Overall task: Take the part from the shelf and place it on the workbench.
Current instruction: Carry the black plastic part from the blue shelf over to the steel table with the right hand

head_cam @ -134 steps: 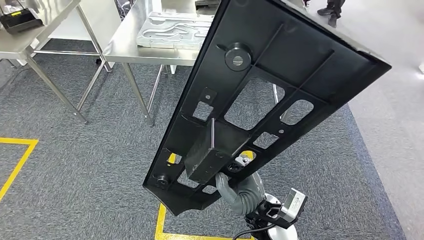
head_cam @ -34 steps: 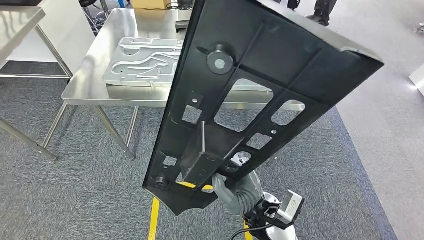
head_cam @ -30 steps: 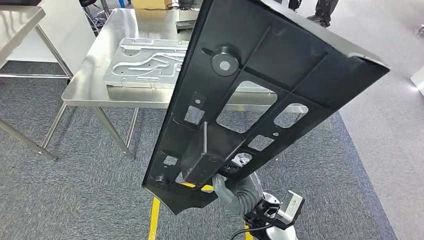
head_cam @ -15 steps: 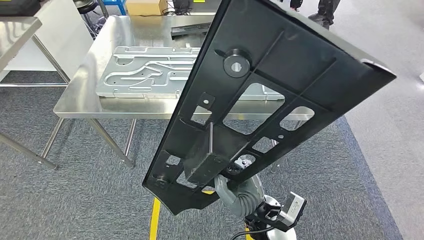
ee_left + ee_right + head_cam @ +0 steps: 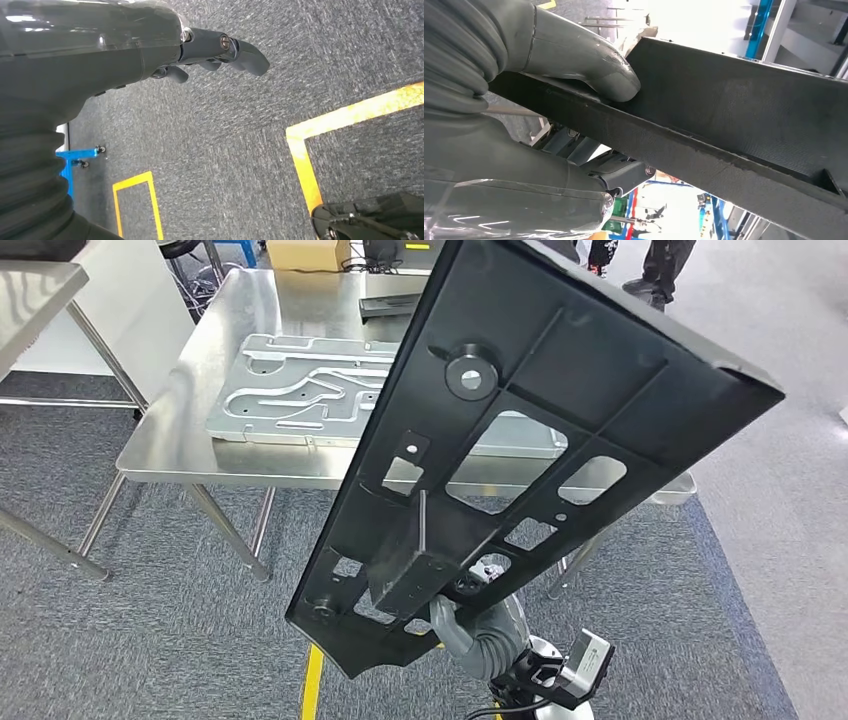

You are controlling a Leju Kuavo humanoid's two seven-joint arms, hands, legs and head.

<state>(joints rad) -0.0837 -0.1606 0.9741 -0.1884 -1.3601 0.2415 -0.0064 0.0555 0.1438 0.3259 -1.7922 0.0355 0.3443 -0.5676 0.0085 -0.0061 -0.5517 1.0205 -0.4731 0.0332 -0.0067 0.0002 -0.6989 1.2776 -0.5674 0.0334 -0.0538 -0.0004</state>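
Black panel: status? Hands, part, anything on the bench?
Right hand grips black panel at its lower end, tilted above floor. Left hand holds nothing. Silver plate lies on workbench ahead.

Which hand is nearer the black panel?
Right. The right hand grips the black panel at its lower edge; the left hand hangs over the grey carpet, holding nothing.

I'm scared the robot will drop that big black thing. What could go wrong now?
The right hand holds the long black part alone, near its lower end, so it might tip or slip; the left hand hangs empty over the carpet. The workbench already carries a silver metal plate, so the part could bump it when set down.
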